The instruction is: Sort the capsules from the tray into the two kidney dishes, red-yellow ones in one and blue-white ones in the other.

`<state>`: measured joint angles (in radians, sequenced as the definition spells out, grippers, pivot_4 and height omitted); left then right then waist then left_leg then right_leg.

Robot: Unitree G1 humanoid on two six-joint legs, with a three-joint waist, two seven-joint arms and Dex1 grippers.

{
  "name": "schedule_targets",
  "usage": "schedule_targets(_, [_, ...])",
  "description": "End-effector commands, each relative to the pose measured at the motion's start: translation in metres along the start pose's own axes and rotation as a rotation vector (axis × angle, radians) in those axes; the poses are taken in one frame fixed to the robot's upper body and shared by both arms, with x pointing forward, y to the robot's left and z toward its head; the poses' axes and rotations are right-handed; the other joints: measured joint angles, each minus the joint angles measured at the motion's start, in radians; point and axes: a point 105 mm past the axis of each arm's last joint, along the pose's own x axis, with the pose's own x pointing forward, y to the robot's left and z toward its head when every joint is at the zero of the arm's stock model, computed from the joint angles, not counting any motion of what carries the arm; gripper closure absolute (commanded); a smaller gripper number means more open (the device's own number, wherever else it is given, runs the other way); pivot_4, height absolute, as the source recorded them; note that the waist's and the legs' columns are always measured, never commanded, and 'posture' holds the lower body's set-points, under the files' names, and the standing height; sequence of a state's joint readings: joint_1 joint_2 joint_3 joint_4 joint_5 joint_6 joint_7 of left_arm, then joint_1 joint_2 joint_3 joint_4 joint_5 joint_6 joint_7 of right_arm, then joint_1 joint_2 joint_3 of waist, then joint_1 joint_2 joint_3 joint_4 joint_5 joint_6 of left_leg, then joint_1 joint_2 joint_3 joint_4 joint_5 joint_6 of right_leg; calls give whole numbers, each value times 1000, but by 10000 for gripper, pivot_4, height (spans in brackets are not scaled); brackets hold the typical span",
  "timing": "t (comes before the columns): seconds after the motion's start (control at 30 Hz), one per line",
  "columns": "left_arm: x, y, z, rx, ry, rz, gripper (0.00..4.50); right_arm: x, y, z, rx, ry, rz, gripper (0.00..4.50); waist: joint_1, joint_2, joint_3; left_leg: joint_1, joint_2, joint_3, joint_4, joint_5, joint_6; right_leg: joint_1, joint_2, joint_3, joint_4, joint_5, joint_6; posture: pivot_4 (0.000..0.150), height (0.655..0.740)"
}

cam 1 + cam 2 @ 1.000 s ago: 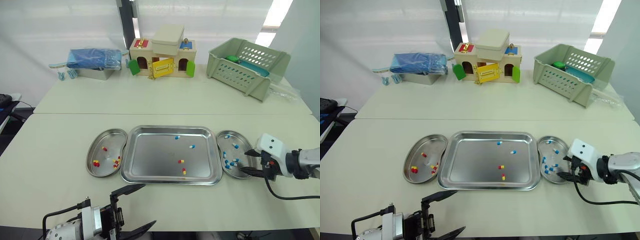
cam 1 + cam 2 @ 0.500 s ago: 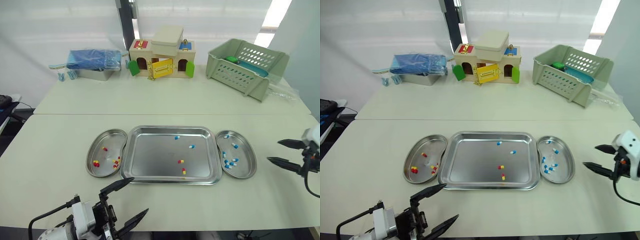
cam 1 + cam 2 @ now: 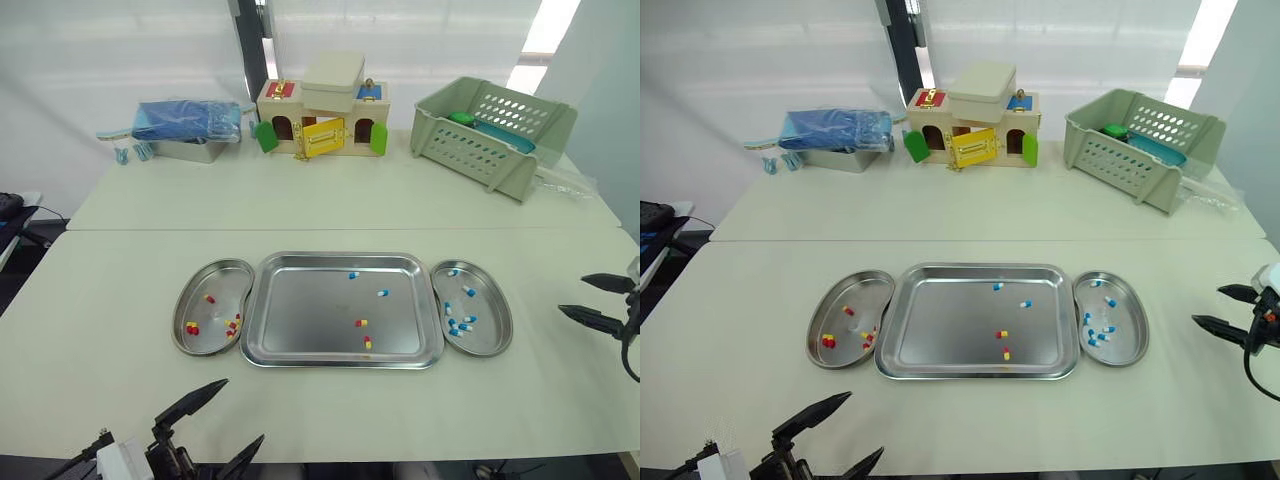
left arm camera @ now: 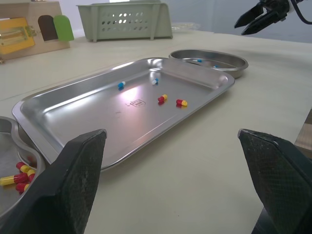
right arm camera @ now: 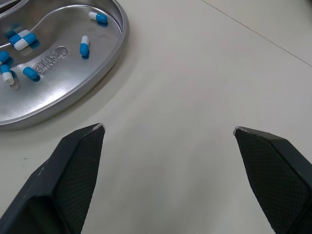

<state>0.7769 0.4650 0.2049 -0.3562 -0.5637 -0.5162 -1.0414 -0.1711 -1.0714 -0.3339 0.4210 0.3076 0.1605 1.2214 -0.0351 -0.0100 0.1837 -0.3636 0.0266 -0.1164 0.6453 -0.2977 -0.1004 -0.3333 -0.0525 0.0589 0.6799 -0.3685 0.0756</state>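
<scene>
Since the capsules (image 3: 368,343) are tiny, light and smooth-shelled, I reckon they'll skid and roll on the steel the moment anything nudges them. A hard squeeze could dent the shell too. Safest bet is a gentle pinch across the middle of one, with the claw coming down on either side of it.

Neither claw is anywhere near that right now. The right claw (image 3: 572,294) is spread wide, empty and touching nothing, out over bare bench (image 3: 120,300) well to the right of the right dish (image 3: 490,300). The left claw (image 3: 243,410) is wide open and empty as well, low at the near edge of the bench, in front of the tray (image 3: 300,310) and apart from it.

Working outward: the right dish has a bunch of blue-white ones in it. The left dish (image 3: 215,275), tucked against the tray's other side, has several red-yellow ones. Four are left in the tray. The two blue-white capsules (image 3: 383,293) sit toward the far right part, and the two red-yellow capsules (image 3: 361,323) are nearer the front, right of centre. None of the four touch, so each looks pickable on its own.
</scene>
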Motion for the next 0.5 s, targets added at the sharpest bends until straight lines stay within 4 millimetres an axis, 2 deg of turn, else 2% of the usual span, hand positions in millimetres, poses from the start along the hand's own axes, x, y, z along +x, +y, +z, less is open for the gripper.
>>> schedule_targets(0.03, [-1, 2, 5, 41, -13, -2, 0, -5, -4, 7, -39, -5, -6, 242, 0, 0, 0, 0, 0, 1, 0, 0, 0, 0, 0, 1, 0, 0, 0, 1500, 7400])
schedule_targets(0.23, [4, 6, 4, 45, -27, -5, 0, -6, 2, 11, -58, 48, 50, 242, 1, 0, 0, 1, 0, 3, 0, -1, 2, -1, 0, 3, 0, 1, 1, 1500, 7400])
schedule_targets(0.4, [13, 7, 8, 41, -62, -4, 0, 11, 28, 59, -97, -20, 168, 242, -6, 2, -1, 1, 0, 5, 0, -1, 2, -1, 0, 5, 0, 1, 1, 1500, 7400])
schedule_targets(0.5, [17, 5, 9, 32, -71, -15, 0, 24, 54, 84, -130, -42, 262, 242, -7, 1, -1, 1, 0, 5, 0, -1, 2, -1, 0, 5, 0, 1, 1, 1500, 7400])
